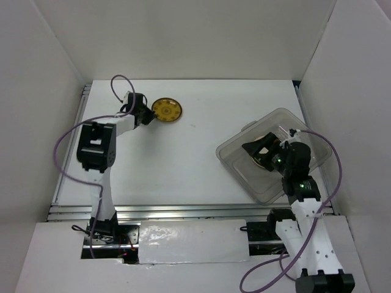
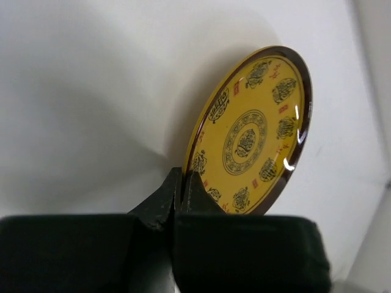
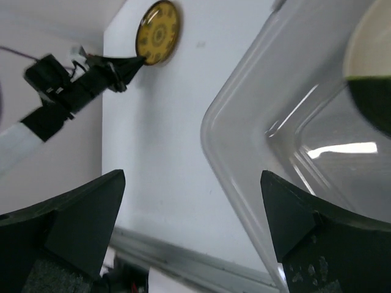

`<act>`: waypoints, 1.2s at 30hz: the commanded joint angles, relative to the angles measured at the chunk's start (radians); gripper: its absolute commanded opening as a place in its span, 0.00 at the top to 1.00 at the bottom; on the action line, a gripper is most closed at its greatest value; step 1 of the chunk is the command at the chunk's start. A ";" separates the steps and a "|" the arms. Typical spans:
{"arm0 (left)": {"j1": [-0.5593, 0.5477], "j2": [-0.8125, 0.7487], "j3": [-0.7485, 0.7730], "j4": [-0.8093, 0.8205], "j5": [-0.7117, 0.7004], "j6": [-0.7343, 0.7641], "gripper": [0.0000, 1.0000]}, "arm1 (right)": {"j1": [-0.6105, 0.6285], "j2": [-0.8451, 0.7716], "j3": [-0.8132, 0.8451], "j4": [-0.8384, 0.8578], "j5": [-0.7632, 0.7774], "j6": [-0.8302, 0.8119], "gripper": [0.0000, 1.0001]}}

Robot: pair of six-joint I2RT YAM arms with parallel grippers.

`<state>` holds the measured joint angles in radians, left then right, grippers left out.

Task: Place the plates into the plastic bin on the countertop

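My left gripper (image 1: pixel 148 115) is shut on the rim of the mustard-yellow patterned plate (image 1: pixel 167 110) at the back left of the white countertop (image 1: pixel 183 165). In the left wrist view the jaws (image 2: pixel 181 177) pinch the plate's near edge (image 2: pixel 250 134), and the plate stands tilted with a shadow beside it. The clear plastic bin (image 1: pixel 232 160) sits at the right. My right gripper (image 1: pixel 259 149) hangs open and empty over its left part (image 3: pixel 193 176). A part cream, part dark green plate (image 3: pixel 369 43) lies in the bin (image 3: pixel 244 152).
White walls enclose the table on three sides. A metal rail (image 1: pixel 183 210) runs along the near edge. A purple cable (image 1: pixel 67 152) loops off the left arm. The yellow plate (image 3: pixel 158 32) and left gripper (image 3: pixel 128 66) show far off in the right wrist view.
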<state>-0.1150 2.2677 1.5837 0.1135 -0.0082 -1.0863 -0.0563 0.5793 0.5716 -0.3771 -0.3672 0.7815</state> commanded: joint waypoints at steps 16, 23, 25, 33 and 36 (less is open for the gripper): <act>-0.387 -1.157 -0.708 -0.156 0.278 0.255 1.00 | 0.530 0.518 0.237 0.287 0.088 -0.117 0.11; -0.410 -1.238 -0.761 -0.167 0.307 0.244 1.00 | 0.558 0.473 0.151 0.337 0.093 -0.077 0.88; -0.405 -1.241 -0.763 -0.182 0.300 0.235 1.00 | 0.566 0.464 0.140 0.330 0.105 -0.062 1.00; -0.439 -1.428 -0.685 -0.540 -0.114 0.235 0.01 | 0.270 0.324 0.116 0.071 0.364 0.004 1.00; -0.448 -1.552 -0.703 -0.638 -0.189 0.253 0.01 | 0.018 0.236 0.047 0.072 0.352 0.021 1.00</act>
<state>-0.5514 0.8242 0.8520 -0.3931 -0.0391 -0.8440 0.1341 0.8936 0.6640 -0.2508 -0.0830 0.7670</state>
